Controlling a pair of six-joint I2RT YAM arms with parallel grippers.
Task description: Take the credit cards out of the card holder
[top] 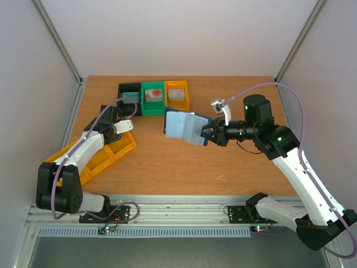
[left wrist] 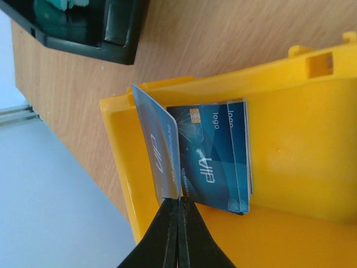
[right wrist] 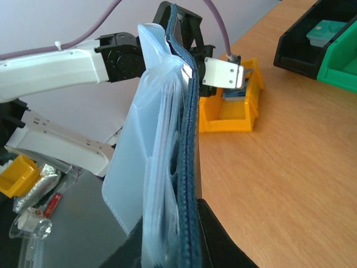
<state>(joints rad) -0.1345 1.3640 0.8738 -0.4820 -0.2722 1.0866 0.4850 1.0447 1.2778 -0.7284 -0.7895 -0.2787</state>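
The left gripper point(left wrist: 178, 205) was pinched shut on a pale card point(left wrist: 158, 146), which stood on edge over the yellow bin point(left wrist: 312, 145). Blue cards point(left wrist: 215, 162) lay flat inside that bin. A black bin point(left wrist: 95, 28) stood just beyond it, with a green bin point(top: 152, 98) alongside. Well to the yellow bin's right, the right gripper point(top: 206, 134) was clamped on the card holder point(top: 183, 125), held upright.

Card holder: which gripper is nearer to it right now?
Right. The right gripper is clamped on the card holder at its edge. The left gripper is off to its left, over the yellow bin, pinching a credit card.
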